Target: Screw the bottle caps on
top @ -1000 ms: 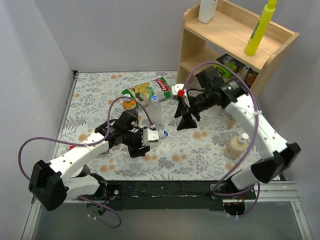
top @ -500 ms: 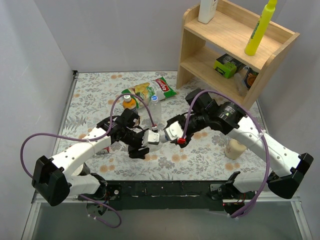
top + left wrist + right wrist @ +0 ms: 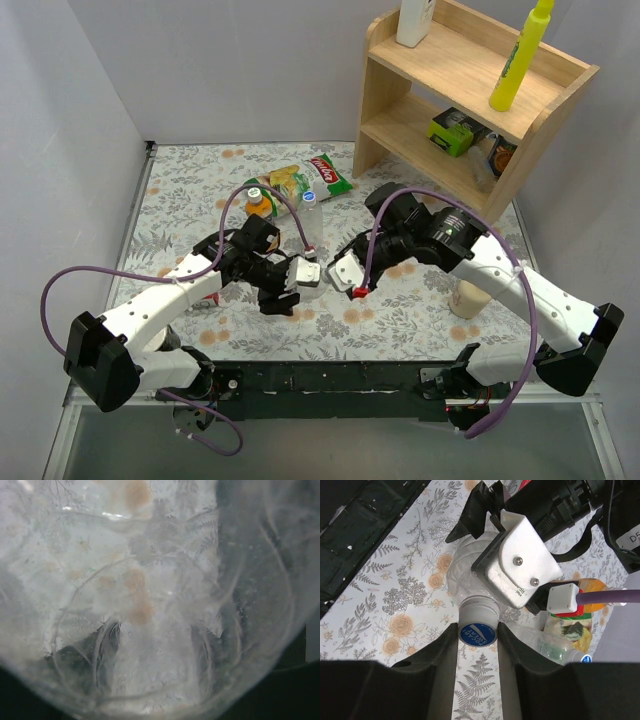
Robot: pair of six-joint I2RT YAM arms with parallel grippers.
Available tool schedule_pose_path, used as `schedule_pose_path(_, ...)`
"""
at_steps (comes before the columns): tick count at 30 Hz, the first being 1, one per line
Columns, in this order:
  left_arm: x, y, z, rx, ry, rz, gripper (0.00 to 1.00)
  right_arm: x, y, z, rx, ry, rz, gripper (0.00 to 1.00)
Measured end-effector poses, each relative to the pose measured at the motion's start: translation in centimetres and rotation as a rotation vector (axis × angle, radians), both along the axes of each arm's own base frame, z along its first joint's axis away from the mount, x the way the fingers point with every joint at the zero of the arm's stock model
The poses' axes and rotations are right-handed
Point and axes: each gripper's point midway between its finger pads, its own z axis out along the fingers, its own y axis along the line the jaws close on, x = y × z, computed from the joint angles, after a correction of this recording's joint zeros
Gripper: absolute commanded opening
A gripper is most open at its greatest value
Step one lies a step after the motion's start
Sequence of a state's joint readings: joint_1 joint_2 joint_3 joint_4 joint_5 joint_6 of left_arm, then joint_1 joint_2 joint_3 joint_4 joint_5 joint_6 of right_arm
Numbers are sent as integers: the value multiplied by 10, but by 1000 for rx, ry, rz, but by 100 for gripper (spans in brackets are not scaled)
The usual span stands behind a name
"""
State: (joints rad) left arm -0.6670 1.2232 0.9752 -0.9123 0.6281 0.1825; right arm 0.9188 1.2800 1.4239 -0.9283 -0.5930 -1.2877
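We have the right end effector (image 3: 477,630) clenched on the blue round plastic screw cap (image 3: 477,634). The left end effector (image 3: 285,283) grasps the clear plastic bottle (image 3: 464,572) over the worktop (image 3: 400,320) middle, toward the near edge. Keep axes aligned, push lightly, twist clockwise.

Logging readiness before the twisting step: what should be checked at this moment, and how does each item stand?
1. Grip of left fingers on clear bottle: ok.
2. Closure of right fingers around blue cap: ok.
3. Cap placed at the bottle's neck: ok.
4. Threads engaged squarely: cannot tell.
5. Behind them, second bottle standing upright: ok.
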Motion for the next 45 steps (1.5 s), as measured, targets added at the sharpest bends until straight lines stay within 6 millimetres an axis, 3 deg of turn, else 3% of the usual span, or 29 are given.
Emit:
schedule_pose_path(6,15,1,-2,8,-37,84,0,15,7,-1,-67,134,-152,15)
schedule_pose_path(9,30,7,-4,37,-72,198,0,35,12,-8,-135,299,-323,3)
schedule_pose_path(12,48,15,-8,80,-114,315,0,56,17,-17,-139,508,-483,1)
schedule_pose_path(16,66,22,-10,116,-167,433,0,81,21,-24,-111,905,-660,39)
schedule_pose_path(19,73,27,-15,133,-185,483,0,90,27,-27,-110,1066,-688,66)
schedule_pose_path(20,75,27,-15,128,-196,489,0,90,29,-25,-116,1102,-686,68)
schedule_pose_path(24,79,20,-8,89,-222,472,0,103,24,-8,-77,1067,-671,72)
schedule_pose_path(27,67,18,-11,87,-194,399,0,109,8,21,15,892,-590,72)
schedule_pose_path(29,57,17,-13,86,-176,337,0,100,-7,32,53,769,-531,70)
schedule_pose_path(32,37,16,-14,77,-137,217,0,57,-22,41,76,553,-381,69)
schedule_pose_path(34,26,15,-13,69,-112,151,0,24,-20,39,79,400,-245,68)
schedule_pose_path(38,12,11,-7,40,-84,57,0,-23,-18,10,47,187,-51,66)
schedule_pose_path(41,7,9,-4,26,-77,16,0,-21,-15,-3,31,90,-16,64)
schedule_pose_path(45,2,10,-4,24,-67,-16,0,-10,-6,-1,49,-2,0,62)
